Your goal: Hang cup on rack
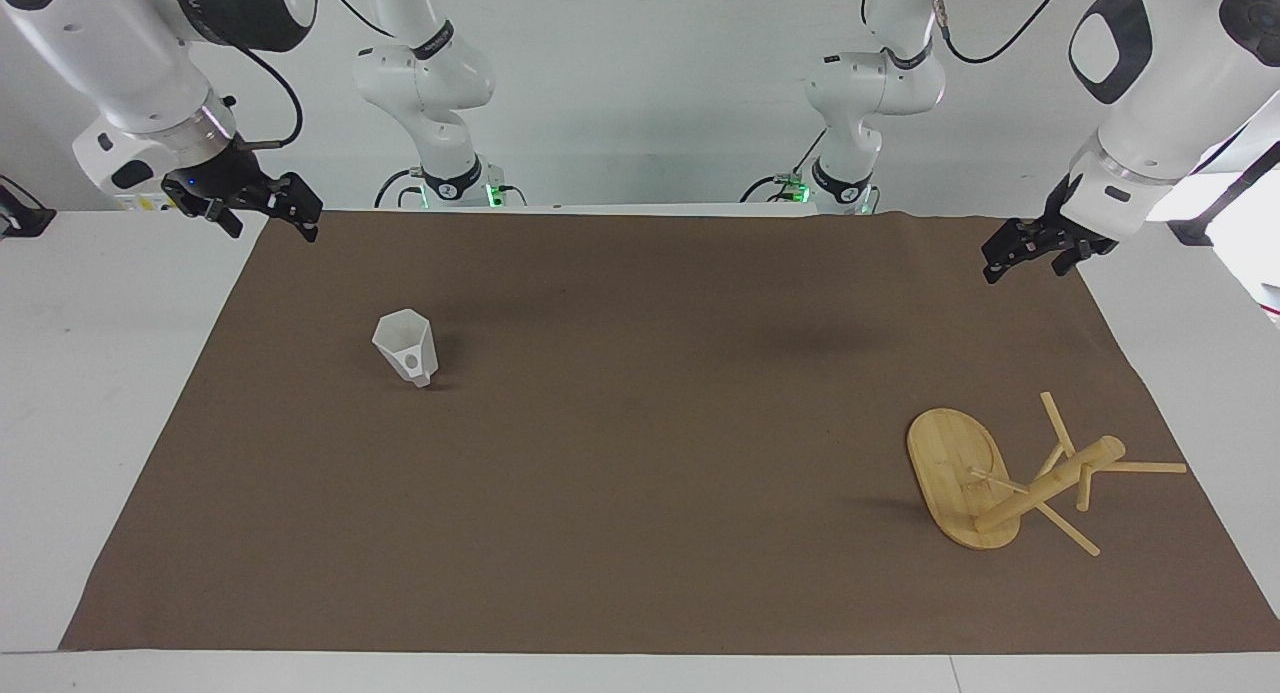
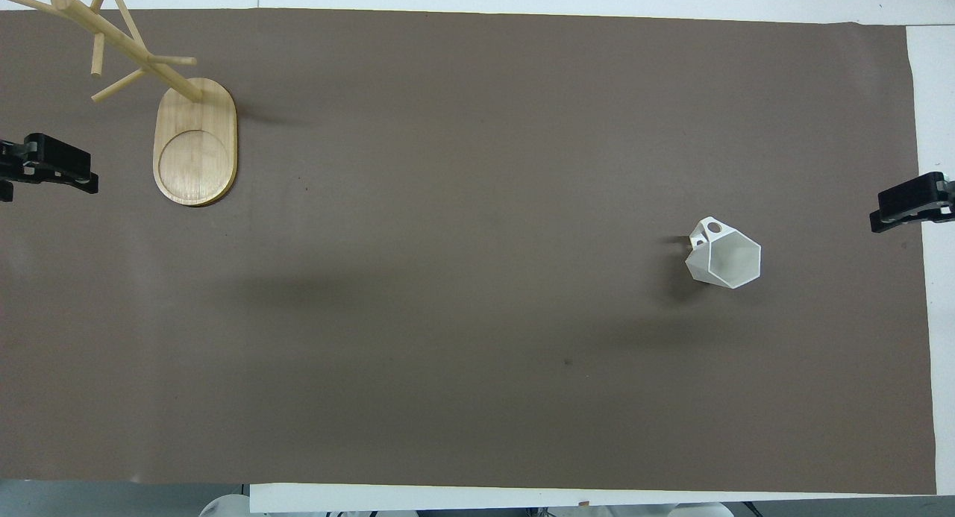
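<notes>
The cup (image 1: 405,343) (image 2: 725,254), small, white and faceted, stands upright on the brown mat toward the right arm's end, its handle turned away from the robots. The rack (image 1: 955,473) (image 2: 195,144), a bamboo mug tree on an oval base, stands toward the left arm's end, farther from the robots than the cup. My right gripper (image 1: 268,223) (image 2: 888,215) hangs open and empty over the mat's edge at its own end, well apart from the cup. Over the mat's edge at the other end, my left gripper (image 1: 1025,263) (image 2: 74,175) is open and empty, apart from the rack.
A brown mat (image 1: 640,493) covers most of the white table (image 1: 90,393). The rack's pegs (image 1: 1145,467) stick out from its post in several directions. Both arm bases stand along the table's robot end.
</notes>
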Available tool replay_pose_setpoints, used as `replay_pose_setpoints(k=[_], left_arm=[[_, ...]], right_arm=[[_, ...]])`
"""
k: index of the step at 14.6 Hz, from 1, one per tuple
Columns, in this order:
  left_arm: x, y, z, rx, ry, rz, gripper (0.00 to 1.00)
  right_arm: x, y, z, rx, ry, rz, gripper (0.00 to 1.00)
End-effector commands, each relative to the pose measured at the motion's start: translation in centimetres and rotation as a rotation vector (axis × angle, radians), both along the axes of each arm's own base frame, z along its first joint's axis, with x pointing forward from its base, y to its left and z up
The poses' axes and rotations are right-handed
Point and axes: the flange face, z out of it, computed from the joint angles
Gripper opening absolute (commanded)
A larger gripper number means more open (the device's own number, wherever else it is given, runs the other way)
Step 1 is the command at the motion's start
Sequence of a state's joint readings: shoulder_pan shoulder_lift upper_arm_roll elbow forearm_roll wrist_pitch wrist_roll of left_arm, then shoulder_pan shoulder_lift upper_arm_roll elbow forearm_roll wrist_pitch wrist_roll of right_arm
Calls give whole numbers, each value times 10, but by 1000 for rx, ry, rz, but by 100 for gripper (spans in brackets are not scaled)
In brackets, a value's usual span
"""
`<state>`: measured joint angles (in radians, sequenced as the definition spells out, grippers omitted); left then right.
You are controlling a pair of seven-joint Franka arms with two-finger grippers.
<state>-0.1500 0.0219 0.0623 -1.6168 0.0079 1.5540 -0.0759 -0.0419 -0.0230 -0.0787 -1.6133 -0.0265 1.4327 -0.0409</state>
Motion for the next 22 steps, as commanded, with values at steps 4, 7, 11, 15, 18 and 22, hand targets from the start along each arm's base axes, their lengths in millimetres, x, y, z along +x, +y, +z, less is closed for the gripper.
replay_pose_setpoints(k=[4, 7, 11, 15, 18, 22], left_arm=[[-4, -11, 8, -3, -15, -14, 100], [-4, -11, 8, -3, -13, -16, 100], [-7, -16, 6, -2, -2, -23, 100], [-7, -26, 7, -3, -11, -42, 100], [-7, -26, 6, -3, -9, -43, 100], [-5, -9, 6, -5, -9, -10, 100]], right_arm=[[-1, 1, 1, -19, -2, 1, 100], [-4, -3, -1, 5, 7, 21, 100], [-4, -44, 1, 199, -95, 417, 100], [-10, -125, -26, 408, -241, 710, 100], [0, -173, -81, 560, -367, 929, 100], [13, -196, -172, 789, -571, 1176, 100]])
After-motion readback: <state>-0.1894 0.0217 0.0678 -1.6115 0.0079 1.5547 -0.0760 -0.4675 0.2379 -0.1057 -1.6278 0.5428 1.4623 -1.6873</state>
